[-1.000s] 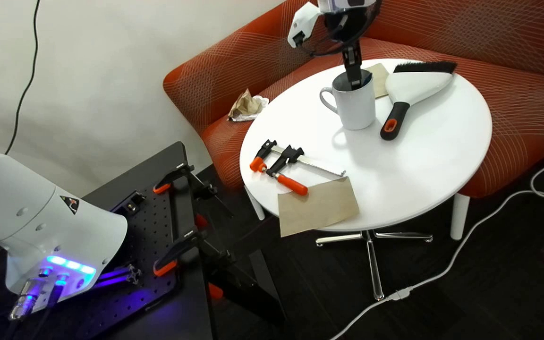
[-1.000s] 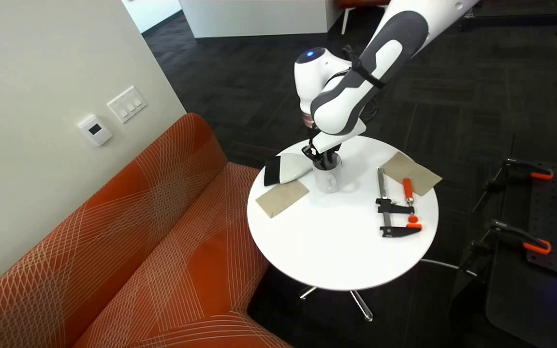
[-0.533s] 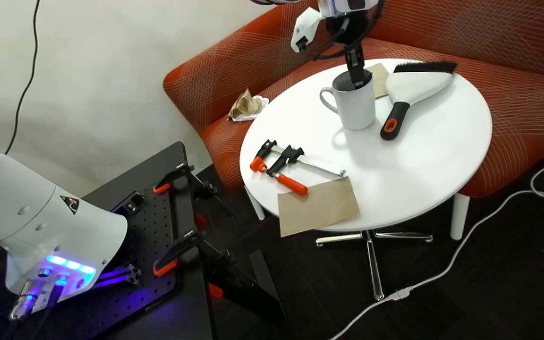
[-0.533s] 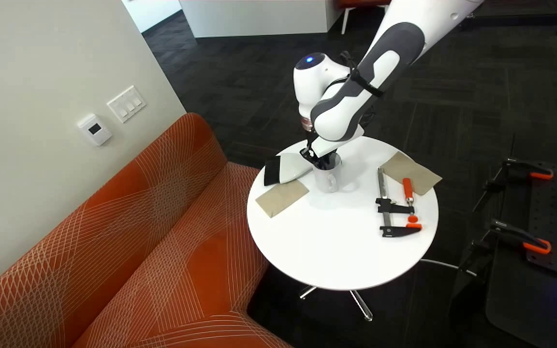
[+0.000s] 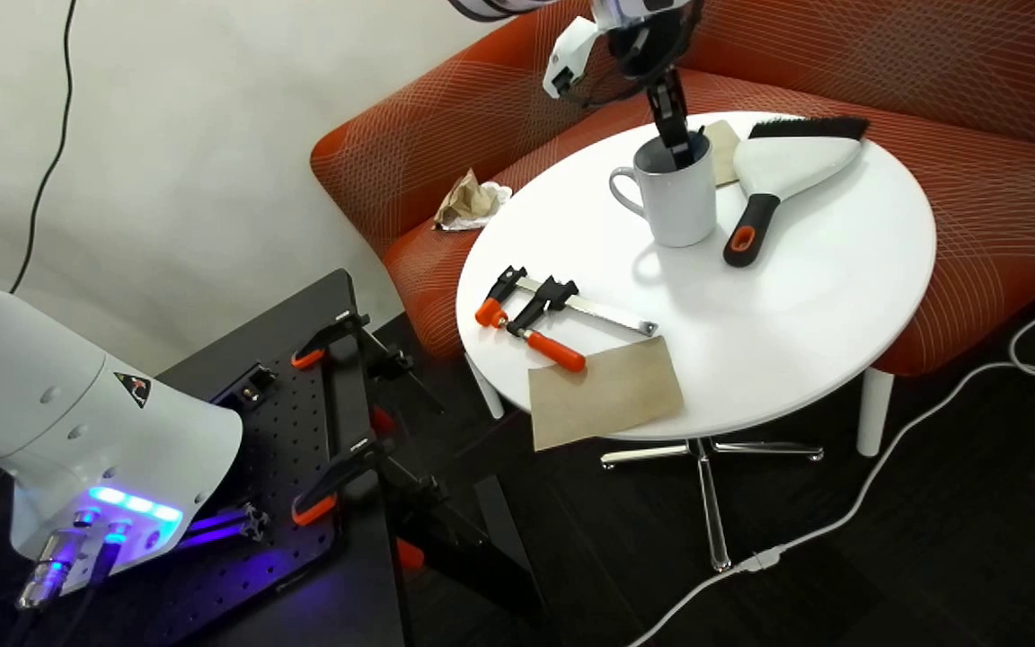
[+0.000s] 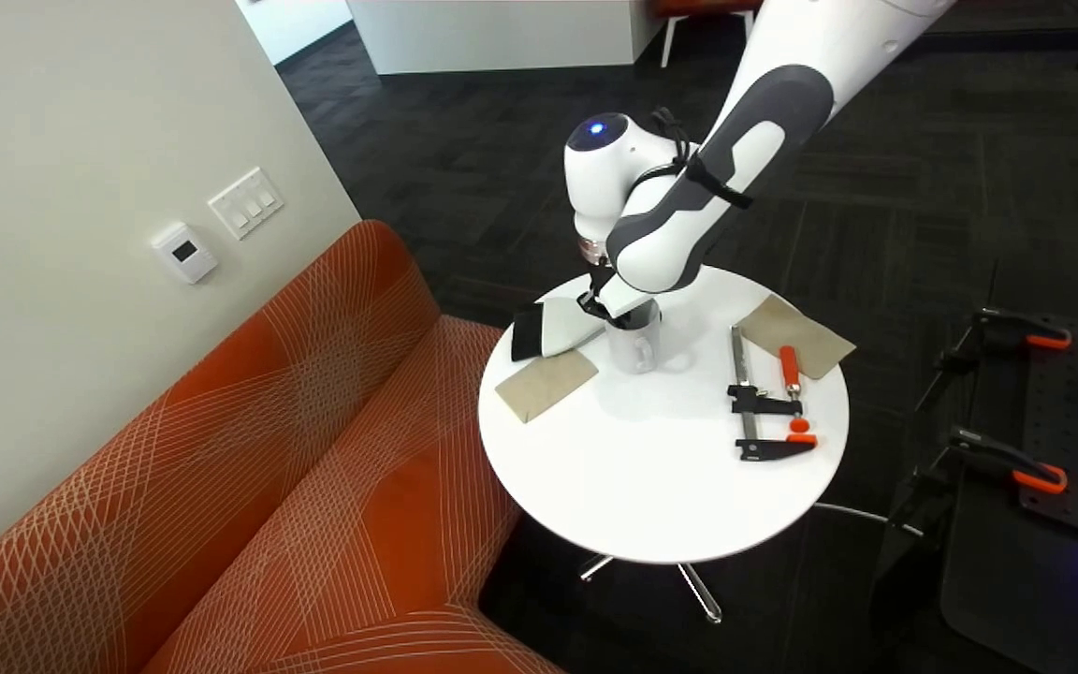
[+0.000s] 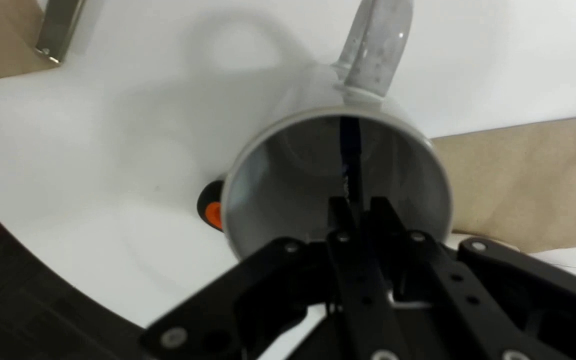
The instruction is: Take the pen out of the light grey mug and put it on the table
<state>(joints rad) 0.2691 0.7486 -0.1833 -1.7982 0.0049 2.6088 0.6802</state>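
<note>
The light grey mug (image 5: 679, 207) stands upright on the round white table (image 5: 814, 305), and it also shows in an exterior view (image 6: 631, 350). My gripper (image 5: 683, 162) reaches down into the mug's mouth. In the wrist view the dark pen (image 7: 352, 142) lies inside the mug, running from the handle side to between my fingertips (image 7: 359, 204). The fingers are close together with the pen between them, and look shut on it. A dark pen end (image 5: 702, 133) pokes just above the mug's rim. The lower part of the pen between the fingers is hidden.
A white dustpan brush (image 5: 787, 166) with a black handle lies beside the mug. Brown paper pieces (image 5: 607, 395) (image 6: 546, 384) lie on the table. An orange-and-black clamp (image 5: 562, 310) lies near the table's edge. A red sofa (image 6: 314, 487) borders the table.
The wrist has shifted and tilted slightly. A dark pen end still shows at the mug's rim. The mug has barely moved.
</note>
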